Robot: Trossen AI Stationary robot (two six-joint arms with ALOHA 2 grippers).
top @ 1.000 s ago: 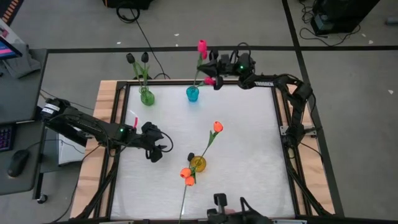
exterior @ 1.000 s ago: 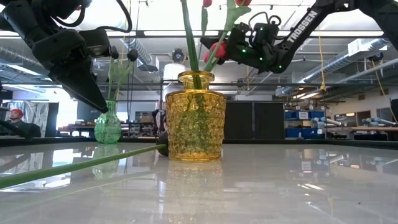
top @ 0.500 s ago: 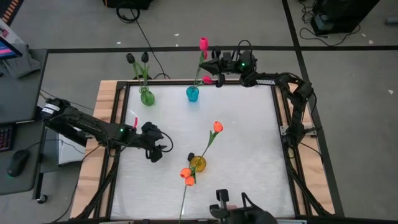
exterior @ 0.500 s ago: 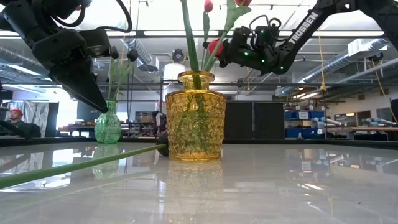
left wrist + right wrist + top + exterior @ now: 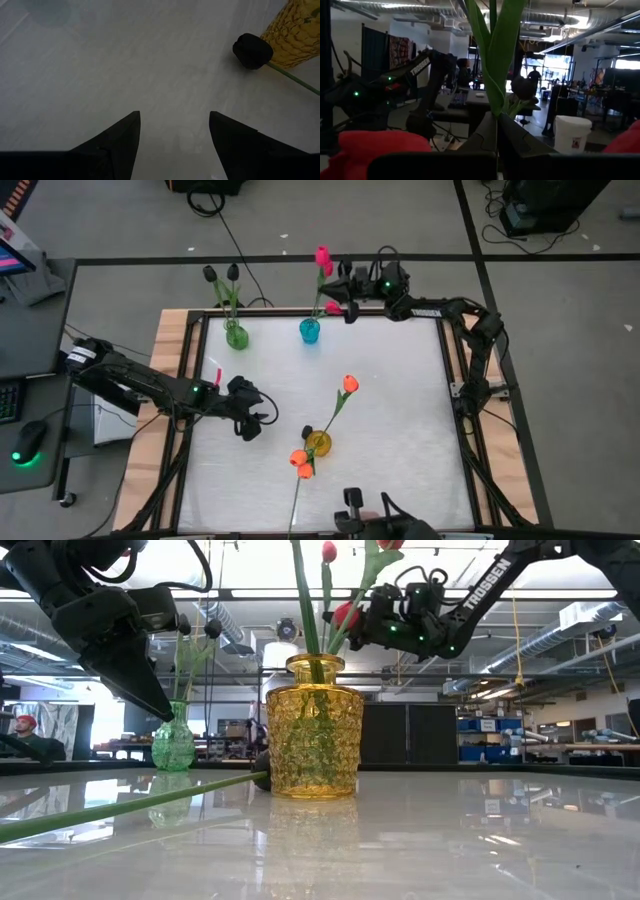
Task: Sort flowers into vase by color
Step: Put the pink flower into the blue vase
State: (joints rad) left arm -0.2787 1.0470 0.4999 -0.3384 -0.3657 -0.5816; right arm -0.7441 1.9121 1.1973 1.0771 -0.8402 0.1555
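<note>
White tabletop (image 5: pixel 400 400) framed in wood is shown beneath two dark arms. Nearest the front edge, a yellow vase (image 5: pixel 319 443) is seen with orange tulips (image 5: pixel 300 462) in it. Just beside it a black tulip (image 5: pixel 252 50) is laid flat, a short way ahead of the left gripper (image 5: pixel 254 423), whose fingers are spread wide and empty above the surface. Farther back, a blue vase (image 5: pixel 309 331) is set directly below the right gripper (image 5: pixel 338 308), which is clamped on the stem of a pink-red tulip (image 5: pixel 324 257) with its bud raised above the fingers. To that gripper's side, a green vase (image 5: pixel 236 337) with two black tulips (image 5: pixel 221 274) is placed.
</note>
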